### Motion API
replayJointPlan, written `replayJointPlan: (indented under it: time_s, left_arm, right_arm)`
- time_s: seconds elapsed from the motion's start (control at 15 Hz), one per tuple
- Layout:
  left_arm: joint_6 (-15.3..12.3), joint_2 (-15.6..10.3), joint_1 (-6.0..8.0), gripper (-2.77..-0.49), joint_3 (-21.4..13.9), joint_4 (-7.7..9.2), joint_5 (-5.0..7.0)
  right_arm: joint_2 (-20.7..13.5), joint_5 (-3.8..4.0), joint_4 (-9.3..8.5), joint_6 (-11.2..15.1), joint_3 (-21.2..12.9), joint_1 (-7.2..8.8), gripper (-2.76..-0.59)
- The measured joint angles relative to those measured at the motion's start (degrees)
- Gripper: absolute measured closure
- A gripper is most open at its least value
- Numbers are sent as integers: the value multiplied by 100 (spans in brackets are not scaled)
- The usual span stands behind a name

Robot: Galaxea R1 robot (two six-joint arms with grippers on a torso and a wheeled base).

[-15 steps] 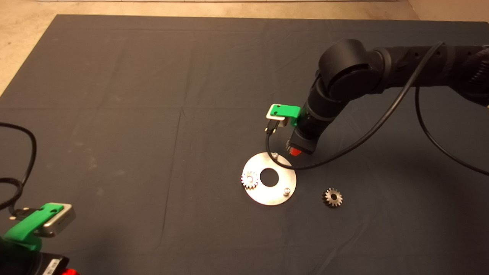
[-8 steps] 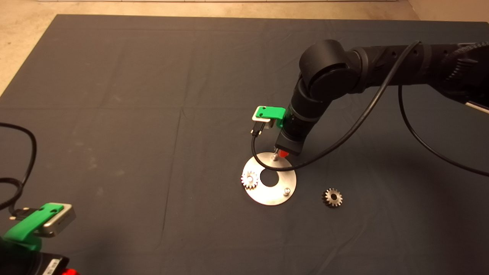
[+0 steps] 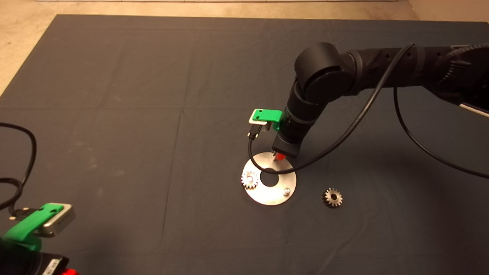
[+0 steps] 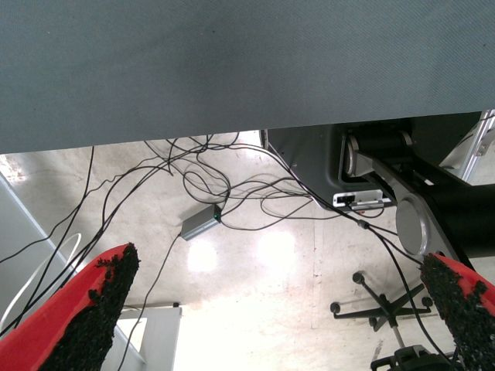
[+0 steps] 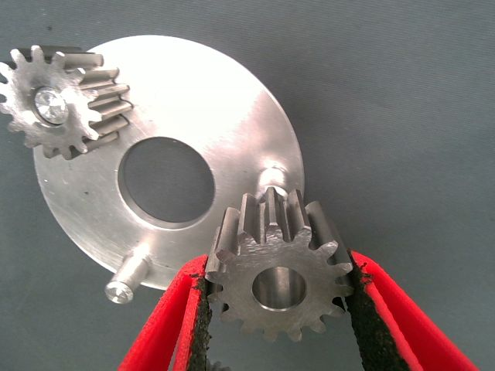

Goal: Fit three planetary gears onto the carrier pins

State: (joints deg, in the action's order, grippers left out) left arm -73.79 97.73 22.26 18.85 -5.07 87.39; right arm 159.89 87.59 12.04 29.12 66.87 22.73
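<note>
Two red fingers (image 5: 182, 325) of my right tool (image 3: 279, 156) pinch one planetary gear (image 5: 277, 272) by its toothed flanks, closed only as far as the gear's width, with its bore facing the wrist camera. It hangs just above the rim of the shiny carrier disc (image 3: 277, 193), close over one carrier pin (image 5: 272, 178) whose tip peeks out behind the teeth; I cannot tell whether gear and pin touch. A second pin (image 3: 287, 190) stands bare on the near side of the disc. On the third pin, across the central hole, a second gear (image 3: 249, 179) sits fully seated, the pin's end showing in its bore. The third gear (image 3: 332, 197) lies flat on the dark mat (image 3: 153, 95) of the tabletop, near the disc but apart from it, on the side my right arm comes from. My left tool (image 4: 278, 317) waits at the lower left edge of the head view, its fingers spread wide with nothing between them, over a floor strewn with cables (image 4: 193, 178), a small grey box (image 4: 201, 222) and the wheeled base of a chair (image 4: 379, 309).
</note>
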Motion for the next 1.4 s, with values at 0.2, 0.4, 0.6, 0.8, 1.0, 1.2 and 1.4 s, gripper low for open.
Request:
replayJointPlan:
  time_s: [0.2, 0.4, 0.6, 0.8, 1.0, 1.2, 1.4]
  left_arm:
    - [0, 0, 0, -262, 0, 0, 0]
    - [0, 0, 0, -262, 0, 0, 0]
    - [0, 0, 0, -262, 0, 0, -1]
    - [23, -2, 0, -262, 0, 0, 0]
    - [87, 0, 0, -262, 0, 0, -2]
    - [108, 0, 0, -262, 0, 0, -2]
    - [113, 0, 0, -262, 0, 0, 0]
  right_arm:
    - [0, 8, -2, 9, 2, -6, -110]
    - [0, 6, -1, 9, 2, -19, -110]
    - [15, 10, -3, 11, 9, -98, -110]
    - [28, 6, -1, 11, 9, -98, -110]
    - [28, 6, -1, 11, 9, -99, -110]
    - [28, 8, -1, 9, 11, -99, -110]
    - [28, 6, 0, 11, 11, -99, -110]
